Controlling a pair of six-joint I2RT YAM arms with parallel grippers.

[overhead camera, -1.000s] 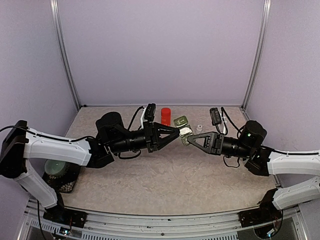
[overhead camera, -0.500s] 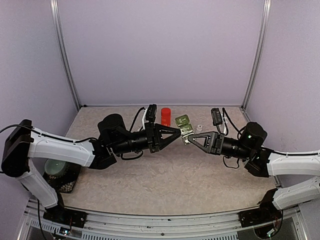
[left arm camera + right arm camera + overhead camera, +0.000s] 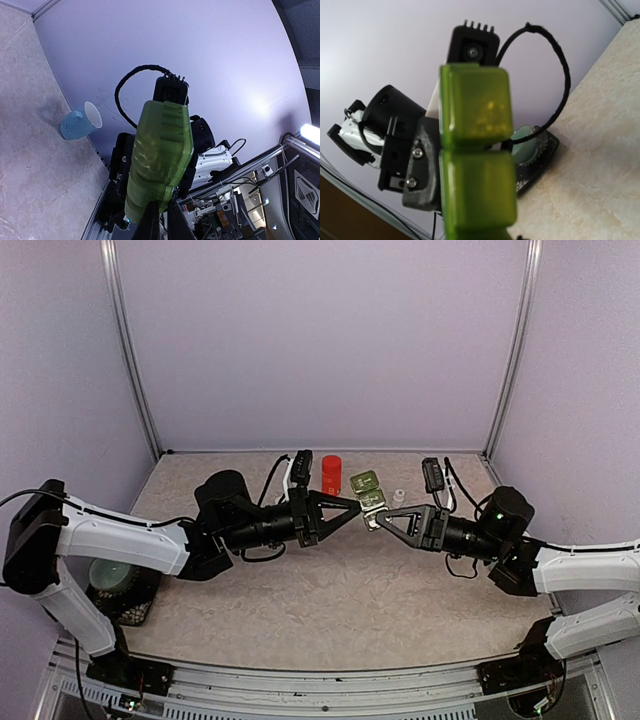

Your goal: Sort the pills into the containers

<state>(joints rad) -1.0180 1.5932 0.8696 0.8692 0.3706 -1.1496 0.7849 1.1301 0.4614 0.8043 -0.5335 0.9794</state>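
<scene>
A pale green bowl [image 3: 108, 575] sits on a dark tray by my left arm's base, at about 9 o'clock on the table [image 3: 330, 610]. Past it, both arms reach in to the middle, towards 12 o'clock. My left gripper [image 3: 357, 508] and right gripper [image 3: 376, 521] meet tip to tip at the green pill containers [image 3: 371, 502], which hang between them, raised off the table.

My left fingertips [image 3: 150, 222] stand narrow, pinched on the strip's lower end, and its ribbed green body rises straight up in front of that wrist camera. My right fingers are out of the right wrist view. The strip comes up from where they sit and fills the view with two square compartments, so that grip is closed on it too.

A small clear object [image 3: 399, 496] lies just beyond the right gripper at 1 o'clock. A red bottle [image 3: 331, 472] stands upright at 11 o'clock from the strip. The left wrist view also shows a pale blue mug [image 3: 80, 121] standing upright near the foot of the wall.
</scene>
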